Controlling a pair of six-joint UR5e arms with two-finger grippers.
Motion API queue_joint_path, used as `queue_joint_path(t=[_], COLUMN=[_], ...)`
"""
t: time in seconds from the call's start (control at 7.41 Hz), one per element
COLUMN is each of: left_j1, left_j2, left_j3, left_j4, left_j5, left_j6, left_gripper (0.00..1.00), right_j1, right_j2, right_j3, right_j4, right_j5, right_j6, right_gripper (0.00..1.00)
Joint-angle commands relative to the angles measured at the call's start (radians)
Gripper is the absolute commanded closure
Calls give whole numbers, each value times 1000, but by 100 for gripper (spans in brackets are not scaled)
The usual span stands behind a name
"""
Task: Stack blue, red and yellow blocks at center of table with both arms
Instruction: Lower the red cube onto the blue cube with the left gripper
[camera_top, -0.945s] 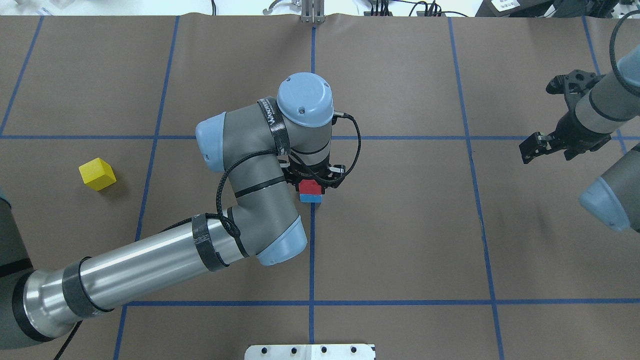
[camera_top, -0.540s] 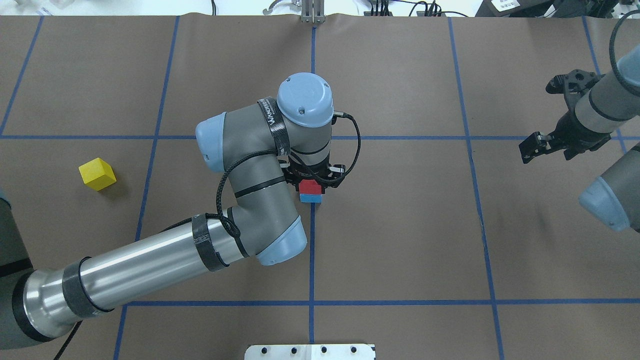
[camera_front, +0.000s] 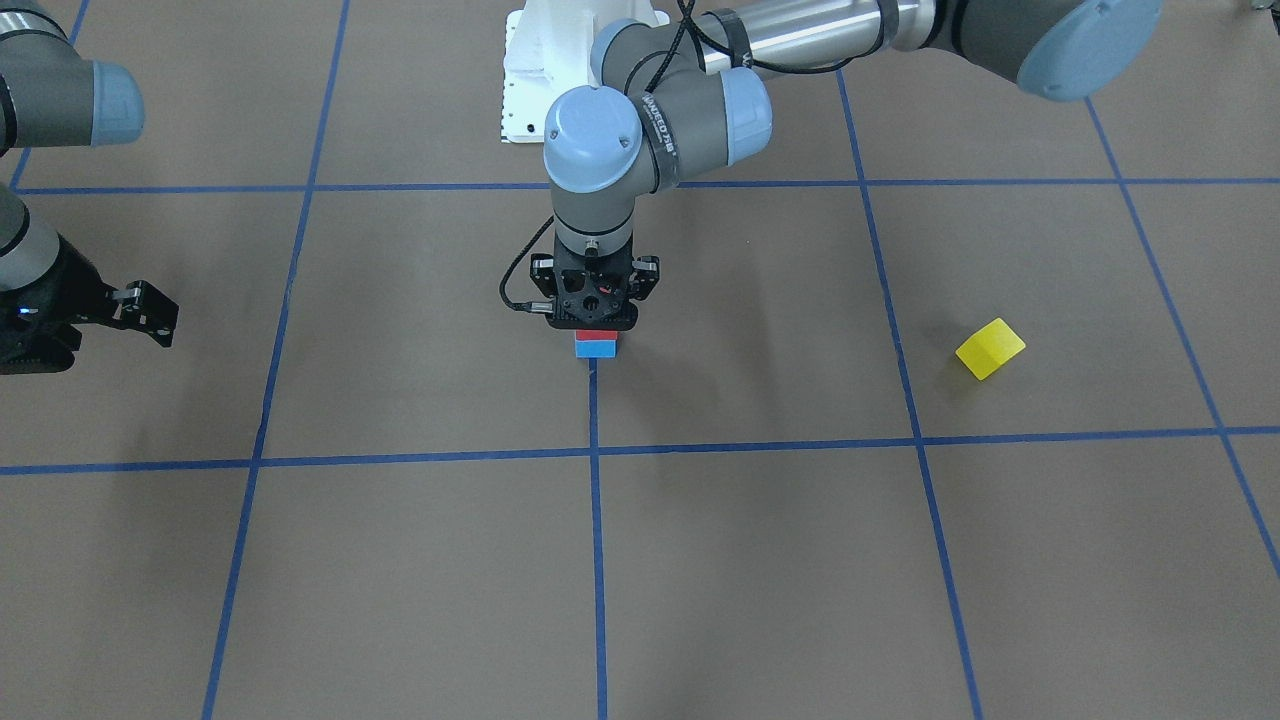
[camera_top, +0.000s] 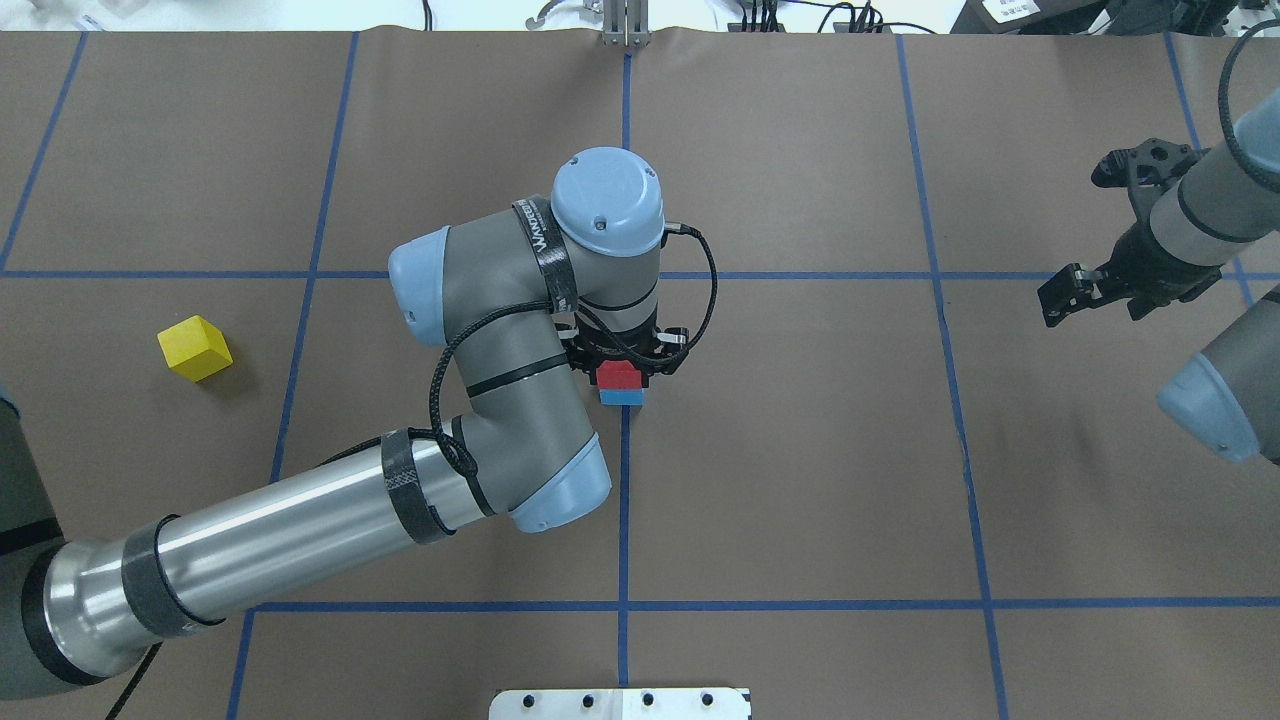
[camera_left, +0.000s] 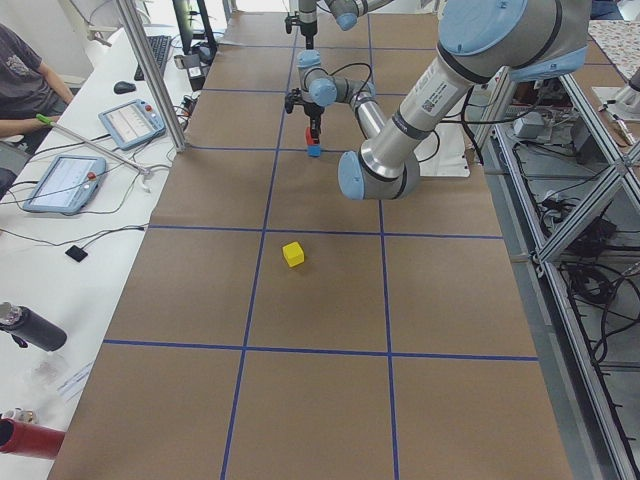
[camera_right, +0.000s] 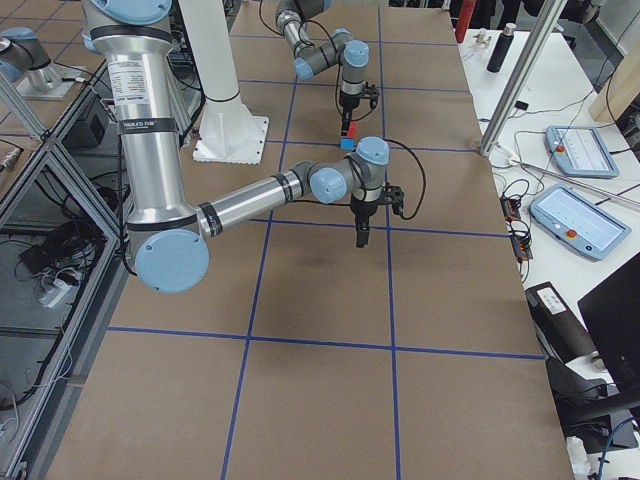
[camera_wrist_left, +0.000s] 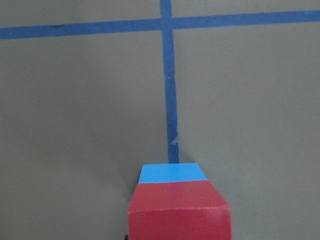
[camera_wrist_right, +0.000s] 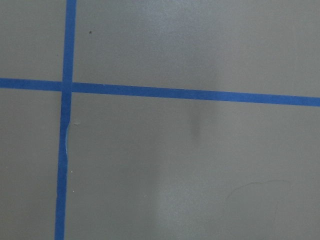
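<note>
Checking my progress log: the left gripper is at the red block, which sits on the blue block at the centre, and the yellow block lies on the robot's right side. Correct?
No: the yellow block lies on the robot's left side, as the overhead view shows. The left gripper is at the red block, sitting on the blue block at the centre.

Seen from overhead, on the brown table (camera_top: 800, 480) gridded with blue tape (camera_top: 800, 605): a blue block (camera_top: 622, 397) at frame centre on a tape line, a yellow block (camera_top: 194, 348) at middle left, a white plate (camera_top: 620, 704) at the bottom edge.
</note>
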Motion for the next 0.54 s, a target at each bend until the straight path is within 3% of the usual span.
queue_joint_path(t=[0.0,0.4], left_j1=[1,1], left_j2=[2,2], left_j3=[-1,-7], left_j4=[-1,-4], left_j5=[0,0], left_j6=[-3,-2], left_gripper=[86,86], right_j1=[0,0], right_j2=[0,0], right_j3=[0,0], right_j4=[0,0], right_j5=[1,9], right_j6=[0,0], right_gripper=[0,0])
